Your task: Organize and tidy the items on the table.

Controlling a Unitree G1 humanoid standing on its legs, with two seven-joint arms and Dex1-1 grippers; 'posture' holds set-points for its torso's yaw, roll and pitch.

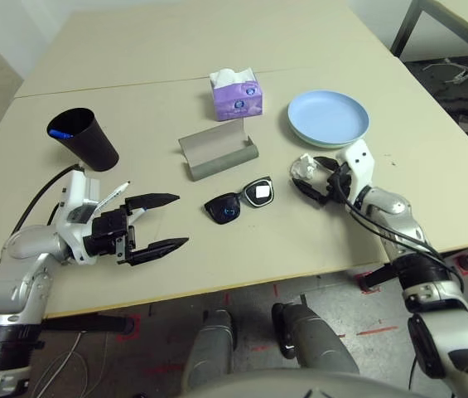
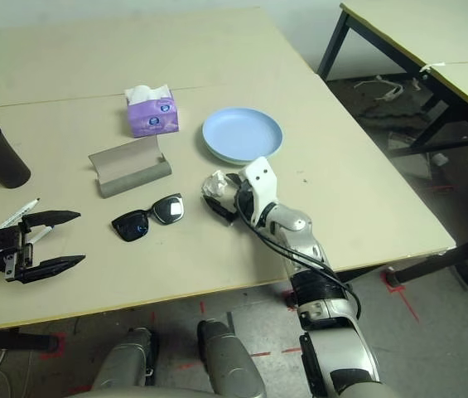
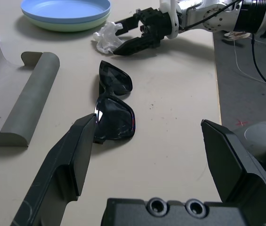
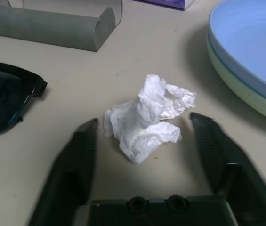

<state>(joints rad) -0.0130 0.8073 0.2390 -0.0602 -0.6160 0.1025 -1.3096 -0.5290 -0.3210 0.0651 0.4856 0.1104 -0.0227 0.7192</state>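
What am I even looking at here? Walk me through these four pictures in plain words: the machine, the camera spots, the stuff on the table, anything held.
This is a two-armed humanoid robot at a beige table. Two pictures come from its head, looking down over its arms. The other two come from cameras on its wrists, looking along each pincer's black fingers.

On the table lie black sunglasses, a grey open case, a purple tissue box, stacked blue and green plates, a black cup and a marker.

The left pincer is open and holds nothing, aimed toward the sunglasses. The right pincer has a finger on each side of a crumpled tissue, with gaps showing, so nothing is gripped yet.
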